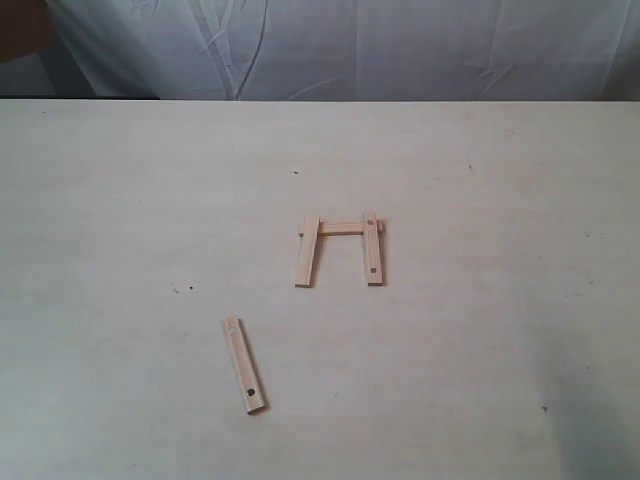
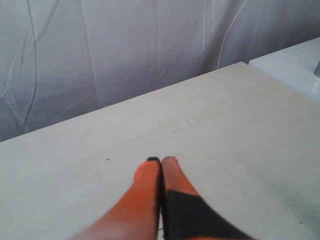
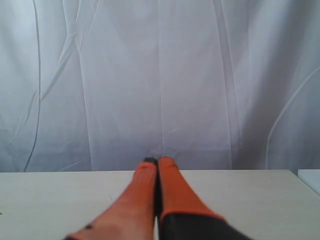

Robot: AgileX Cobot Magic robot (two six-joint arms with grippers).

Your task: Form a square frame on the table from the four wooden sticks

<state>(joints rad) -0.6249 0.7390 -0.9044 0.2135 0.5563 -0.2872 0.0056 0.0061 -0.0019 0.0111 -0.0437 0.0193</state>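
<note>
Lying apart: one stick (image 1: 243,365), three-sided frame (image 1: 340,228)

Orange jaws together over table (image 2: 240,115)

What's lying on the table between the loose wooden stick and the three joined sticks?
Nothing: in the exterior view only bare pale cream tabletop separates the loose pale wooden stick from the three-stick partial frame.
</note>
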